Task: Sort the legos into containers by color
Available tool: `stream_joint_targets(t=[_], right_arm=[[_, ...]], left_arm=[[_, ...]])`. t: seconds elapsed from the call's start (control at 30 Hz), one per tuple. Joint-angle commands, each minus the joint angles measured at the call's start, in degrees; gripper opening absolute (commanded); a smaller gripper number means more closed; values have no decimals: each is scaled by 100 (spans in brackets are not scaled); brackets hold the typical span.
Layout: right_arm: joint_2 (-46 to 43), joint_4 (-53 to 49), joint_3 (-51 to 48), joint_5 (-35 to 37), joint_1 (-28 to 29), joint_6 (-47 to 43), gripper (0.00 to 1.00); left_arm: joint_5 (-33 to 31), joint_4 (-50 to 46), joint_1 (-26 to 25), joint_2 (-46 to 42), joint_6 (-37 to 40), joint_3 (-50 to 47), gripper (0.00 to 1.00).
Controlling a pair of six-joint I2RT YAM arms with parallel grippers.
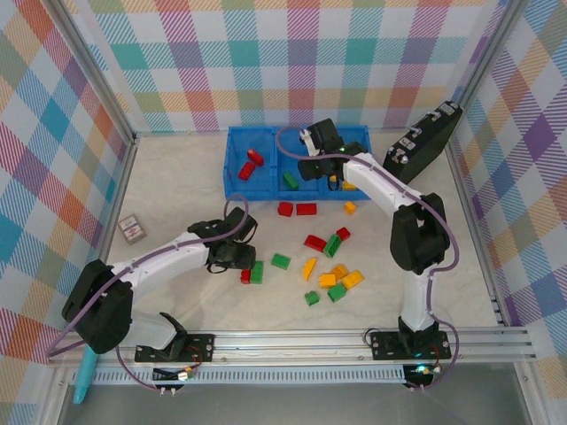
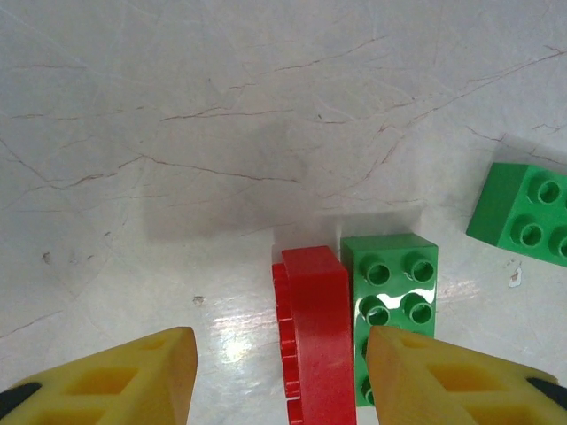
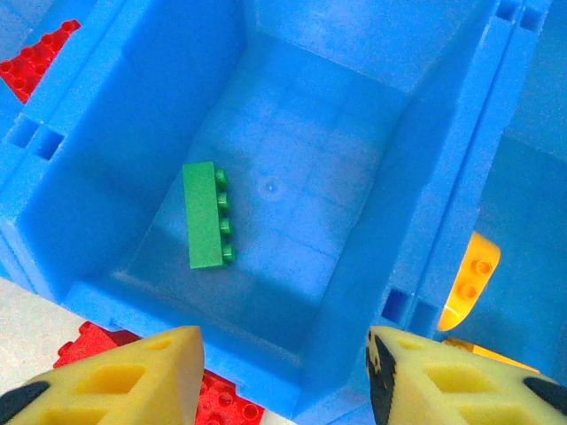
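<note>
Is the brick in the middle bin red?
No, the brick lying in the middle bin is green.

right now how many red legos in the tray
2, both in the left compartment of the tray: farther red lego, nearer red lego. The right arm may hide more.

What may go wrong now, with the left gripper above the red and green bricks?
The red brick and green brick touch side by side, and one finger of the left gripper hangs over the green one. Closing might catch both, or knock the green brick away.
</note>
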Motion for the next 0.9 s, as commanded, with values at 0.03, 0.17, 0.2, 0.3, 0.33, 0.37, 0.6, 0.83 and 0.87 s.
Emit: stream_joint_targets(t=[0.03, 0.17, 0.2, 0.3, 0.33, 0.37, 0.6, 0.83, 0.87], right_arm=[[-299, -32, -56, 126, 21, -88, 52], [-282, -36, -73, 136, 27, -83, 52], [-275, -42, -72, 136, 27, -73, 52], [-268, -43, -73, 145, 27, -90, 52], [-264, -42, -71, 149, 21, -89, 52], [-264, -42, -65, 154, 22, -92, 52], [-248, -60, -42, 171, 23, -103, 52], [-264, -69, -64, 224, 27, -125, 52], [-264, -67, -72, 232, 27, -129, 52]], left_arm=[[234, 144, -35, 143, -85, -105, 54], [331, 284, -34, 248, -117, -200, 54], [343, 307, -35, 269, -132, -226, 54], [362, 384, -30, 337, -156, -280, 54], [355, 401, -35, 359, -168, -297, 54], [359, 413, -35, 376, -166, -314, 53], [320, 496, -30, 547, -238, -401, 43], [341, 594, -35, 658, -322, -544, 32], [340, 607, -30, 658, -338, -575, 31]])
